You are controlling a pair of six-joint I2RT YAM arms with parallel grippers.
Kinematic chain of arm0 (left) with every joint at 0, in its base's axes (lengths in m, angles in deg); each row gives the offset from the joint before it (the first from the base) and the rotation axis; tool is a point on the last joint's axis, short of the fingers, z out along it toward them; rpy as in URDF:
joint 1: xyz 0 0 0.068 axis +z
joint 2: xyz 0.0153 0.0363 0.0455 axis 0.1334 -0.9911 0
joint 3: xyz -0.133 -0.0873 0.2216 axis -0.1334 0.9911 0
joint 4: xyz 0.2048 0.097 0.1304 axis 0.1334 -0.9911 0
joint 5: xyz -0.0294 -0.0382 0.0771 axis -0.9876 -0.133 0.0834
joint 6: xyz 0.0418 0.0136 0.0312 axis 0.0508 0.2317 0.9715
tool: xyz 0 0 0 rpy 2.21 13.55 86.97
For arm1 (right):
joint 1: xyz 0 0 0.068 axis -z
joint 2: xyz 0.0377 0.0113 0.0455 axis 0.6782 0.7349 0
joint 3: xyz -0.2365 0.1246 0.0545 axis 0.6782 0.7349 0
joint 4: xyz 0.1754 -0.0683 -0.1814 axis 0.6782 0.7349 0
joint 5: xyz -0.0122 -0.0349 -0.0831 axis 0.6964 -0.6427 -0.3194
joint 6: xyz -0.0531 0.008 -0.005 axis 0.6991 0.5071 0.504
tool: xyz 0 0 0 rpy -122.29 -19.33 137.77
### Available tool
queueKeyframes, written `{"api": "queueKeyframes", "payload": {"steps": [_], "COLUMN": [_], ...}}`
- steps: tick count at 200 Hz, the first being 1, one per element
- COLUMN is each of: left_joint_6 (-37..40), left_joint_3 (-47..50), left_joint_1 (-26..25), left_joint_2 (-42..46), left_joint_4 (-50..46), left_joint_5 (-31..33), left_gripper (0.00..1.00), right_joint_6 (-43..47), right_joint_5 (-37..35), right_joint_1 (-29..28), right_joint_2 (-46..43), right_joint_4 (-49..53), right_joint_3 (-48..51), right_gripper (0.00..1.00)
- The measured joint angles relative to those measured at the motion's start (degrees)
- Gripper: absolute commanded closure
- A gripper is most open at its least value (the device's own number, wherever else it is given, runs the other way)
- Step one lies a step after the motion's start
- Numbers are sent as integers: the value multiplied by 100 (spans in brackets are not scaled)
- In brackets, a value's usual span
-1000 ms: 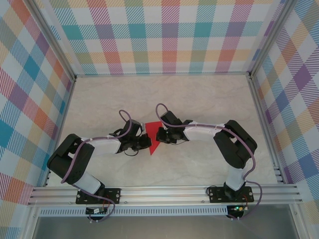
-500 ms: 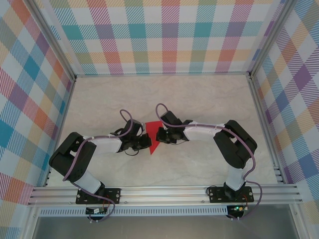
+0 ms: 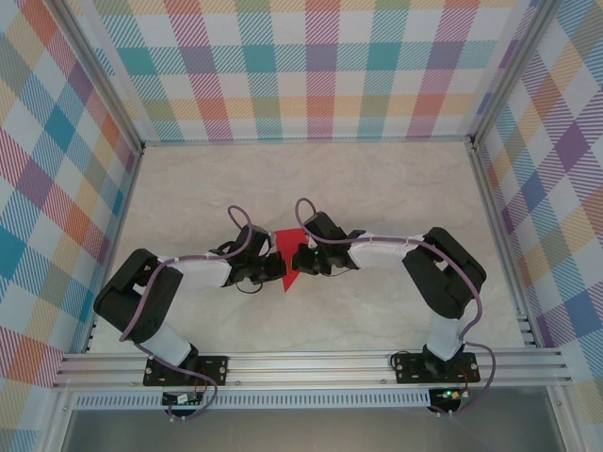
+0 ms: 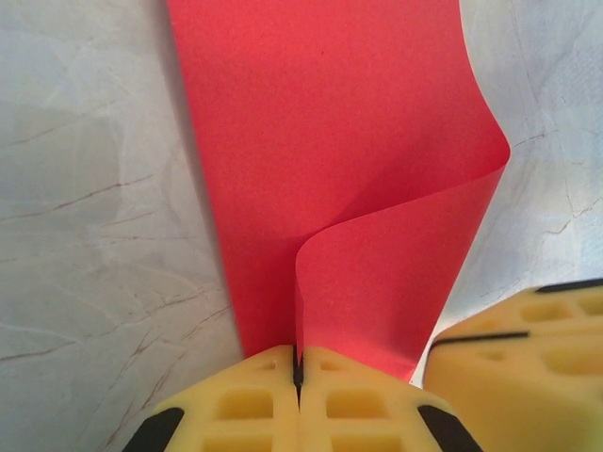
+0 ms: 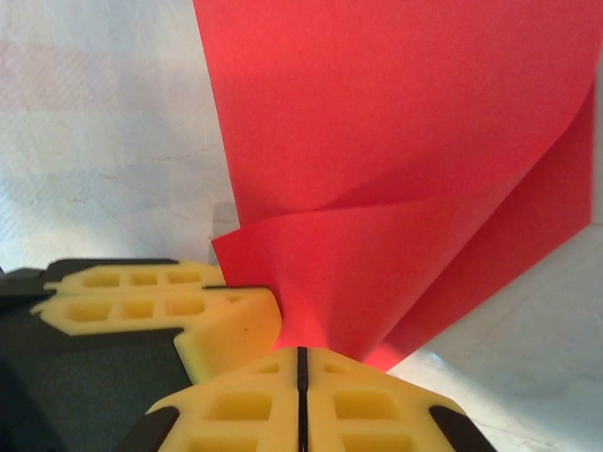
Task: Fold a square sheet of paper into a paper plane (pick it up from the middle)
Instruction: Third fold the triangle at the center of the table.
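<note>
Top external view: the red sheet of paper (image 3: 288,279) sits near the centre of the marble table (image 3: 377,188), slightly toward 8 o'clock, narrowing to a point at 6 o'clock. The left gripper (image 3: 273,267) meets the sheet from 9 o'clock and the right gripper (image 3: 300,254) from 3 o'clock, the two heads almost touching.

Left wrist view: the left gripper (image 4: 297,363) has its yellow fingers (image 4: 245,400) pressed together, with an edge of the sheet (image 4: 330,141) clamped in the seam. From there the paper rises toward 12 o'clock and bulges in a curl toward 3 o'clock.

Right wrist view: the right gripper (image 5: 301,363) is nearly closed beside the sheet (image 5: 396,141) at 6 o'clock; a soft crease runs across the paper toward 3 o'clock
</note>
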Motion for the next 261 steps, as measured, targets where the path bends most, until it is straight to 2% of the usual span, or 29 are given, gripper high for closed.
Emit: {"api": "queueKeyframes", "payload": {"steps": [56, 200, 261], "left_joint_6": [0, 0, 0], "left_joint_3": [-70, -81, -81], "left_joint_1": [0, 0, 0], "left_joint_2": [-66, -76, -81], "left_joint_4": [-24, -24, -22], "left_joint_5": [-13, -13, -15], "left_gripper": [97, 98, 98], "right_joint_6": [-103, -188, -334], "right_joint_5": [387, 415, 605], "right_joint_1": [-7, -7, -7], "right_joint_2": [2, 238, 190], "right_joint_4": [-278, -435, -879], "right_joint_3": [251, 256, 525], "right_gripper": [94, 95, 97]}}
